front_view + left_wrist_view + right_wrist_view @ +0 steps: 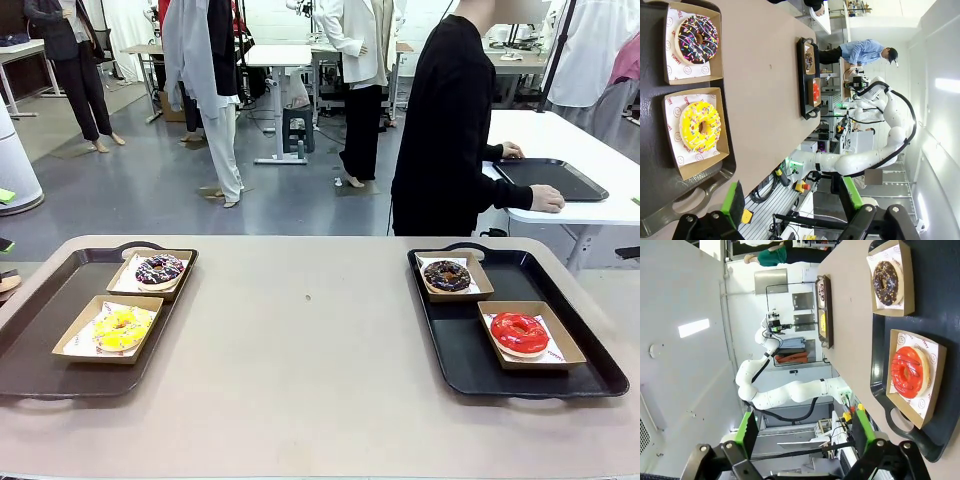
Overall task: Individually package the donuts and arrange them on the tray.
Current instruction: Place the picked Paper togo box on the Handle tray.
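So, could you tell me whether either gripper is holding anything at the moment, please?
Nothing is held: the left gripper and right gripper are both open and empty.

Left tray (40,330): near-left corner cut by the front view's edge.
Left tray, left wrist view: left side beyond the frame.
Right tray (945,315): right part cut off in the right wrist view.
Liner print under yellow donut (700,126): too small to read.
Far donuts in both wrist views: blurred, toppings indistinct.
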{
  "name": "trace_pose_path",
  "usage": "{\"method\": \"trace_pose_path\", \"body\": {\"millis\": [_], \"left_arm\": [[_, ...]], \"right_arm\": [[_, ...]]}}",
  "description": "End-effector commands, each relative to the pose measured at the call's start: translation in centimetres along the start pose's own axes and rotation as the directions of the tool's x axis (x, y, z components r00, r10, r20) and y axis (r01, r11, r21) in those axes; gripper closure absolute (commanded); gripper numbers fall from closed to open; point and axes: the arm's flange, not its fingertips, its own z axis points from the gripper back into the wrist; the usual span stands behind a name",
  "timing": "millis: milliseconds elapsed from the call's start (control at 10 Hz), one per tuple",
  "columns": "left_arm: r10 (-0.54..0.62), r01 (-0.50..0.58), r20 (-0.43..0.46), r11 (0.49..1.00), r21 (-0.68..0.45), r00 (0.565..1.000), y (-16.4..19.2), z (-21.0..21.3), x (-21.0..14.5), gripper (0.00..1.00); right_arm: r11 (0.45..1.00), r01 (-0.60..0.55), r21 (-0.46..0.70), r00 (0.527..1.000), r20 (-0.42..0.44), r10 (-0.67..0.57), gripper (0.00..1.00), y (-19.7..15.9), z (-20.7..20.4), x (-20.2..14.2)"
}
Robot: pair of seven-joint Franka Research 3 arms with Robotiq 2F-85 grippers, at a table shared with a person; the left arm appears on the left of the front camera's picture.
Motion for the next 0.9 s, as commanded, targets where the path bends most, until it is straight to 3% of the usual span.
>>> {"method": "trace_pose_path", "body": {"millis": [0, 800], "left_arm": [[-0.011, 0.011, 0.000, 1.000, -0.009, 1.000, -0.23, 0.23, -0.18, 0.00], [-0.011, 0.011, 0.000, 1.000, -0.009, 1.000, -0.23, 0.23, -0.18, 0.00]], "right_arm": [[1.000, 0.009, 0.006, 1.000, -0.013, -0.009, 0.00, 0.14, 0.00, 0.21], [1.000, 0.009, 0.006, 1.000, -0.013, -0.009, 0.00, 0.14, 0.00, 0.21]]}}
